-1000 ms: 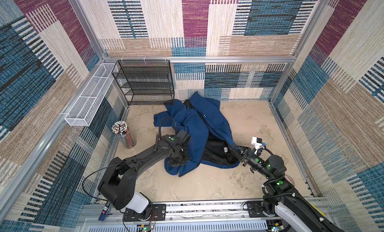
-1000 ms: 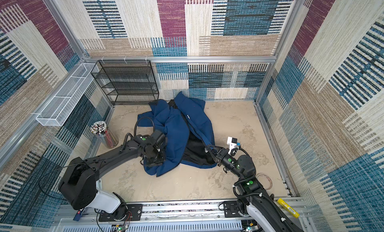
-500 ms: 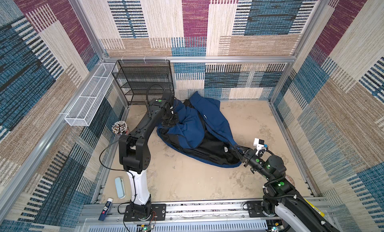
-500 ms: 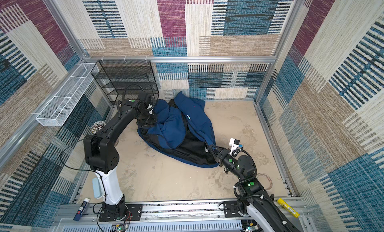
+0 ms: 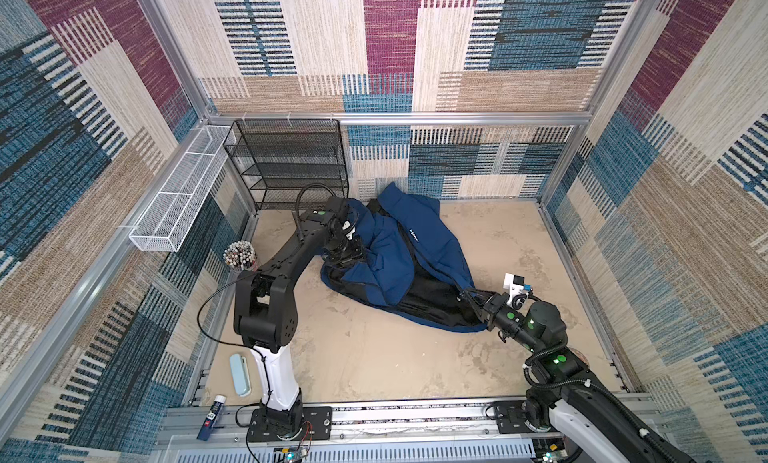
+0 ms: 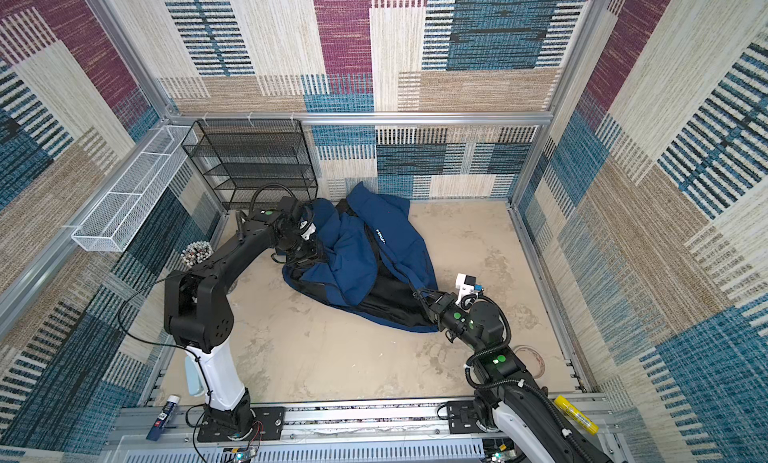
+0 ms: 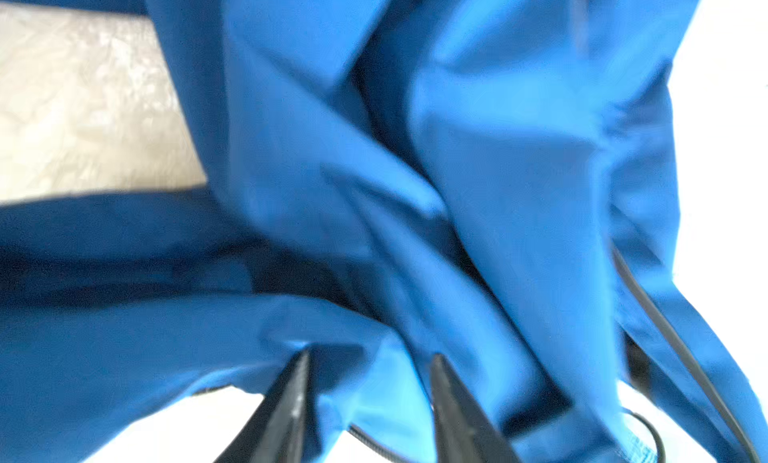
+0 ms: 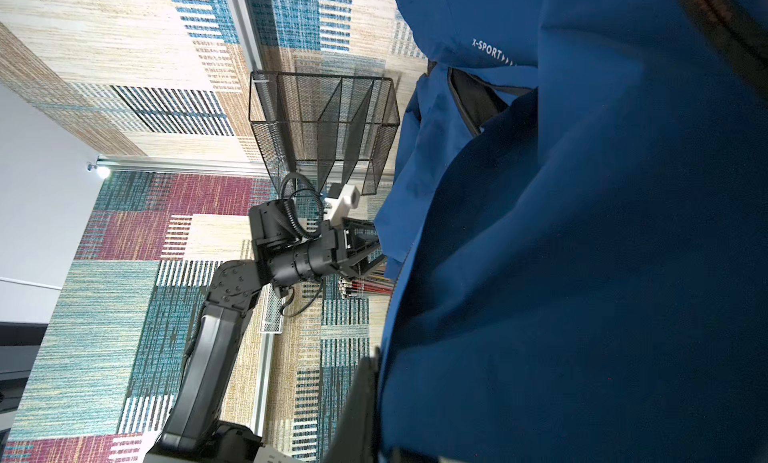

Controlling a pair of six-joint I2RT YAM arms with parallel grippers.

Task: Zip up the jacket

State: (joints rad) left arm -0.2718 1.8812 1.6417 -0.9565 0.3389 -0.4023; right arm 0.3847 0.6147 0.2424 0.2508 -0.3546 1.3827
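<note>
The jacket (image 5: 399, 253) lies bunched on the tabletop (image 5: 374, 357), stretched between the two grippers. Its long axis slants from the right gripper (image 5: 471, 294), at a hem corner, away to the left gripper (image 5: 347, 253), at the opposite, rumpled edge. The whole garment therefore lies ahead of each gripper, toward the other.

The right gripper is clenched on the jacket's hem. In the left wrist view the left gripper (image 7: 370, 355) stands released, its fingers (image 7: 291, 398) parted and blue cloth draped past the tips with nothing pinched.

Just ahead of the right gripper the black lining (image 5: 432, 299) shows, so the front looks unzipped. What seems to be the zipper edge (image 8: 392, 303) runs close by that gripper. I cannot make out a slider, but I judge the right arm the nearer to the zipper's start.
</note>
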